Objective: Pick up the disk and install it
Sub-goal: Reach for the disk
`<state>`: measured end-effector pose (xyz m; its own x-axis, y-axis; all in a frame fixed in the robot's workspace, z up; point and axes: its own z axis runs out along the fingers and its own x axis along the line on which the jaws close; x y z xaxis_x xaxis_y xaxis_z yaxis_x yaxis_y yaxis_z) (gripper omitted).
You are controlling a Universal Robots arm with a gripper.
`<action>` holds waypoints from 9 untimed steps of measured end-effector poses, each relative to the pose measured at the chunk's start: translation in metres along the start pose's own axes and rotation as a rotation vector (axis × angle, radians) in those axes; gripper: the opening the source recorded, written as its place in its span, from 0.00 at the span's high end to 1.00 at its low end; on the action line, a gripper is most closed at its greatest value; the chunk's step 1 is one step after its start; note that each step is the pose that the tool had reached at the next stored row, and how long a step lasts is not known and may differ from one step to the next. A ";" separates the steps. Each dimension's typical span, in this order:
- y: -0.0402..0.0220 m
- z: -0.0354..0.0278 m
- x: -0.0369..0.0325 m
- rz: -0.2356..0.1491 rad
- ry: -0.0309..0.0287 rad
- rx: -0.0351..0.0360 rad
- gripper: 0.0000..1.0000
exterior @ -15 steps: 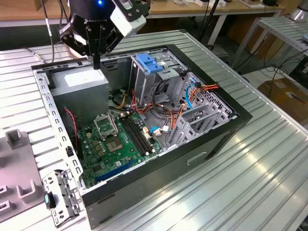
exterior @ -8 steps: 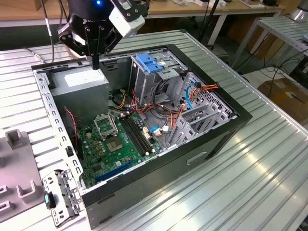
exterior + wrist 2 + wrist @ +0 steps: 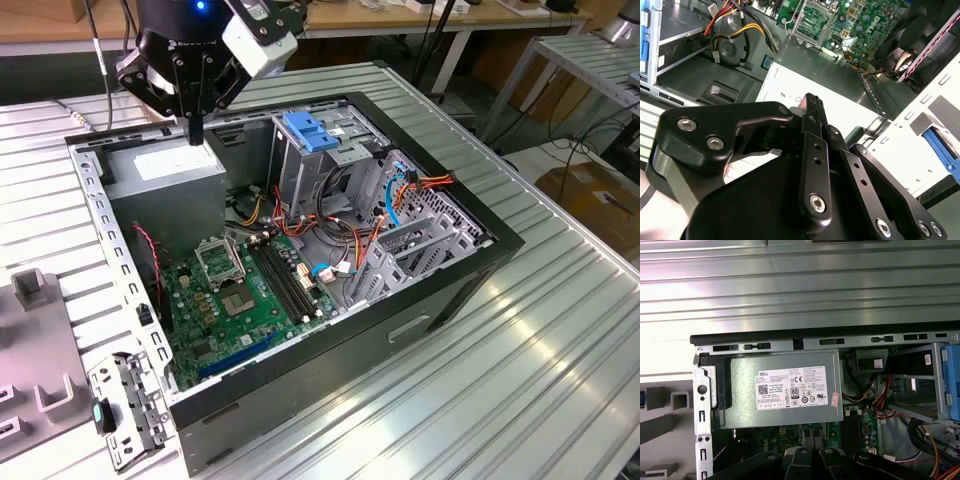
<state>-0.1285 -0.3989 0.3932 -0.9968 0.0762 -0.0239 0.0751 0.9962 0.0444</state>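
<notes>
Though seemingly closed, gripper point(image 3: 196, 138) empty.

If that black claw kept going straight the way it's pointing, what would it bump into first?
Most likely the grey power-supply box in the corner of the open computer case. The gripper points down over it, and in the second wrist view its tip lines up with the box's white sticker. How much gap remains is unclear.

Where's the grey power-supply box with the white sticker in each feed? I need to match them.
Exterior view: power-supply box in the corner of the case at the exterior view's upper left, under the claw.
Second wrist view: its white sticker lies just beyond the claw.
First wrist view: box against the case rim, sticker facing the camera.
Shared landmark: the green motherboard beside it.
</notes>
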 end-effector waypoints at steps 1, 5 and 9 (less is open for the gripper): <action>0.0000 0.0000 0.0006 0.000 0.0001 0.0000 0.89; -0.0003 0.0000 0.0036 0.000 0.0005 0.0000 0.89; -0.0006 -0.0001 0.0074 0.000 0.0006 0.0001 0.89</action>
<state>-0.1359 -0.3989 0.3931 -0.9968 0.0763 -0.0233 0.0752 0.9962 0.0442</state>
